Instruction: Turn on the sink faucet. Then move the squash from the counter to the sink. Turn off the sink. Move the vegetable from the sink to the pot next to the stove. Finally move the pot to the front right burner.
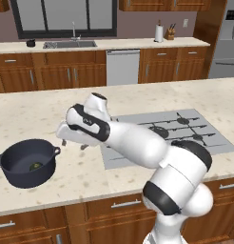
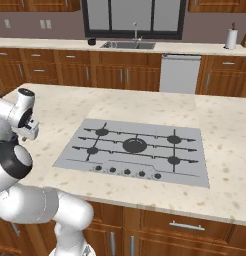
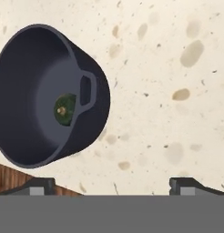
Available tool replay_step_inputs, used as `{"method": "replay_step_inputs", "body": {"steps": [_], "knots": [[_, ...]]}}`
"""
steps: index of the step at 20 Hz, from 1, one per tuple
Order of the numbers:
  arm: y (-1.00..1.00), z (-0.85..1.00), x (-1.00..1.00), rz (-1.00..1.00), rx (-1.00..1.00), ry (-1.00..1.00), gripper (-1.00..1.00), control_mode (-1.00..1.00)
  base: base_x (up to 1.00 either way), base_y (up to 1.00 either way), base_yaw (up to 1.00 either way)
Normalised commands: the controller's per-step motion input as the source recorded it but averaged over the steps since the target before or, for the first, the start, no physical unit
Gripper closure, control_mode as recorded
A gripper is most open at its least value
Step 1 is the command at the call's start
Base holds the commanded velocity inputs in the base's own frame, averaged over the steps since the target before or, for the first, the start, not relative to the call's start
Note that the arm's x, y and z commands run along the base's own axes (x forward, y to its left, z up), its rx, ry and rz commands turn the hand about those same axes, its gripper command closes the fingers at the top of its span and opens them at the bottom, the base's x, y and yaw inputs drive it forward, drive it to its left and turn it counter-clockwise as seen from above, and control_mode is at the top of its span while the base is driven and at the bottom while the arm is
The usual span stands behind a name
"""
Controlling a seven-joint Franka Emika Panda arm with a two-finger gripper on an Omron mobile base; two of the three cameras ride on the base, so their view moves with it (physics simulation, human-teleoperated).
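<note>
On the beige speckled stone bench, the flat grey steel stove lies well apart from the dark round two-handled pot near the front left edge, the small dark green squash already inside. The robot's hand, fingers wide and empty, hovers beside the pot. Judged remaining: gripping a pot handle and carrying it to the front right burner.

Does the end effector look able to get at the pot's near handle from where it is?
Probably yes. The end effector is open above bare counter, and the pot with its handle sits close by, unobstructed.
</note>
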Motion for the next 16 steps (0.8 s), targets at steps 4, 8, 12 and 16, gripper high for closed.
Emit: {"method": "replay_step_inputs", "body": {"steps": [4, 8, 12, 16], "knots": [[0.04, -0.02, 0.01, 0.0, 0.0, 0.1, -1.0, -1.0, 0.0, 0.0, 0.0], [0.24, -0.13, 0.15, 0.0, -0.01, 0.11, -1.0, -1.0, 0.0, 0.0, 0.0], [0.44, -0.1, 0.3, 0.0, 0.0, 0.13, -1.0, -1.0, 0.0, 0.0, 0.0], [0.34, -0.23, 0.31, 0.0, 0.0, 0.08, -1.0, -1.0, 0.0, 0.0, 0.0]]}}
